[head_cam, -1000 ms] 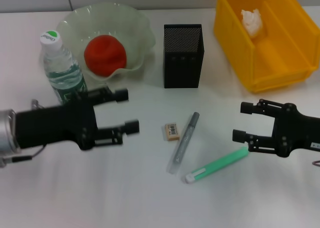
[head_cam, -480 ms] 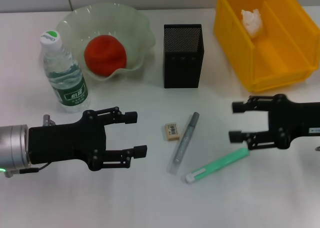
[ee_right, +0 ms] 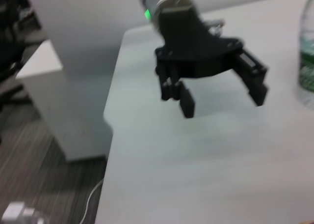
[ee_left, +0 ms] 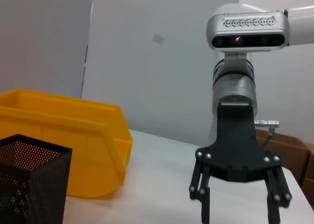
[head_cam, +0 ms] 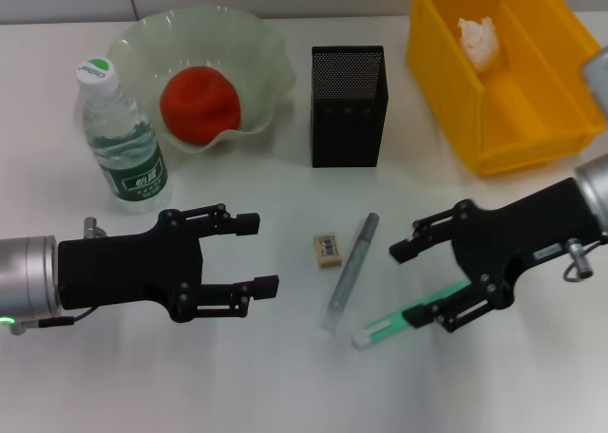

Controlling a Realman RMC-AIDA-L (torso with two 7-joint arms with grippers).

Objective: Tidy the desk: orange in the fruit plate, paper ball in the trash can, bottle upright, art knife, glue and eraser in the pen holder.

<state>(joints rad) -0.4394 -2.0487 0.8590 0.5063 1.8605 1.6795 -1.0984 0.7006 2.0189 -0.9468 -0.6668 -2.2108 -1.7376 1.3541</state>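
Three small items remain on the desk (head_cam: 285, 385) in your head view: the eraser (head_cam: 328, 250), the art knife (head_cam: 349, 271) beside it and the glue (head_cam: 410, 314), over which your right gripper (head_cam: 415, 283) hangs with jaws spread wide while the left gripper (head_cam: 253, 254) idles open near the eraser. Your left wrist view shows the right gripper (ee_left: 237, 204) open beyond the pen holder (ee_left: 30, 182) and trash can (ee_left: 68, 140); your right wrist view shows the left gripper (ee_right: 222, 97) parted. I judge the glue light, stiff and smooth enough to roll, so pinch it mid-barrel, across its width.
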